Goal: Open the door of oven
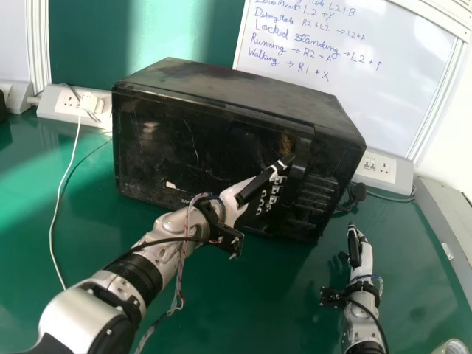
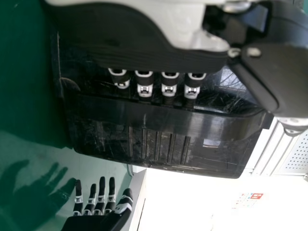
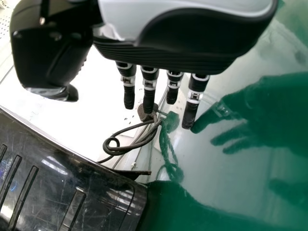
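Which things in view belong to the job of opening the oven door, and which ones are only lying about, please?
For the job:
- black oven
- its door handle
- left hand, at the handle

Not for the job:
- whiteboard behind the oven
- white cable
- socket box at the left
- looped dark cord

The right hand is open, off to the side.

Left arm [image 1: 81,313] runs diagonally from lower left in head view — left hand [image 1: 234,198] near frame centre, angled up-right. Right forearm [image 1: 361,324] rises from the bottom edge, lower right — right hand [image 1: 366,257] pointing up, fingers [image 3: 149,98] extended, slightly spread.
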Action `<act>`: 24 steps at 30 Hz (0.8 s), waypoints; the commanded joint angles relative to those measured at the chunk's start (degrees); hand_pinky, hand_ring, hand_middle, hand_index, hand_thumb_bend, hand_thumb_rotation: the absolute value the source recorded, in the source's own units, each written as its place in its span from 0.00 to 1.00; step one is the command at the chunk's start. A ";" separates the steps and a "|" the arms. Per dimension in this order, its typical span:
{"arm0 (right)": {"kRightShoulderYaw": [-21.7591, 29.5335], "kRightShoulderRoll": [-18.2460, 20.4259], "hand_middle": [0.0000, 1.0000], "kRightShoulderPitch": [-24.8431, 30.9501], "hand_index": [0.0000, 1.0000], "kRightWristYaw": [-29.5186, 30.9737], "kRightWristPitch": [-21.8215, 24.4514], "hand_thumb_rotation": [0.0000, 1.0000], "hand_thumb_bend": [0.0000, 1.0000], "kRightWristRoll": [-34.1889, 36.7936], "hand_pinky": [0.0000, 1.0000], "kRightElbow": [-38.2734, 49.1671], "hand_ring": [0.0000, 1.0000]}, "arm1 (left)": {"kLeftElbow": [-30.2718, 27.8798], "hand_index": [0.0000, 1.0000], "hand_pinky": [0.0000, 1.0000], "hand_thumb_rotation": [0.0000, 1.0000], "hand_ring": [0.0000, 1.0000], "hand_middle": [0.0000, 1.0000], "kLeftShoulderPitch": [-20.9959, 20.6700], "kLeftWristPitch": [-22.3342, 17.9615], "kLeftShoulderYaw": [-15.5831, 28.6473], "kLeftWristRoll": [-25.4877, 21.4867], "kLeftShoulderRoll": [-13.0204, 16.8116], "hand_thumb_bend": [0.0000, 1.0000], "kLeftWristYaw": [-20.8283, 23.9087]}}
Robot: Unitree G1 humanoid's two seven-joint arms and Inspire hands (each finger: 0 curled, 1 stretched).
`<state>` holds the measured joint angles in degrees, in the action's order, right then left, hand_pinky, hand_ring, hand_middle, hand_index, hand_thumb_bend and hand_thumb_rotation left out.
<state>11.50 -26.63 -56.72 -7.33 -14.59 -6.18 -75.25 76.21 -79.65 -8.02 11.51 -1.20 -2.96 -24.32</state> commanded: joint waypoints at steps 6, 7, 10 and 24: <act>0.35 1.10 0.94 0.68 0.95 1.11 2.28 0.92 0.65 0.62 0.80 -1.33 0.89 | 0.28 0.92 0.80 0.85 0.83 0.85 -1.63 1.68 0.54 -0.62 -2.04 1.00 0.12; 0.38 1.09 0.94 0.73 0.95 1.12 2.10 0.92 0.64 0.63 0.79 -1.33 0.89 | 0.27 0.92 0.79 0.84 0.83 0.85 -1.61 1.77 0.75 -0.80 -2.19 1.00 0.18; 0.09 0.99 0.94 0.93 0.95 1.08 1.33 0.93 0.61 0.29 0.79 -1.29 0.89 | 0.25 0.90 0.75 0.83 0.81 0.85 -1.65 1.99 1.06 -0.92 -2.46 1.00 0.11; -0.38 0.86 0.94 0.65 0.94 0.90 1.72 0.94 0.62 0.10 0.79 -1.22 0.88 | 0.16 0.90 0.51 0.84 0.62 0.85 -1.70 1.89 1.25 -1.91 -3.02 1.00 -2.97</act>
<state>11.36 -26.70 -57.00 -7.05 -14.24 -6.02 -75.26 76.41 -80.01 -6.10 12.54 -2.56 -4.21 -25.84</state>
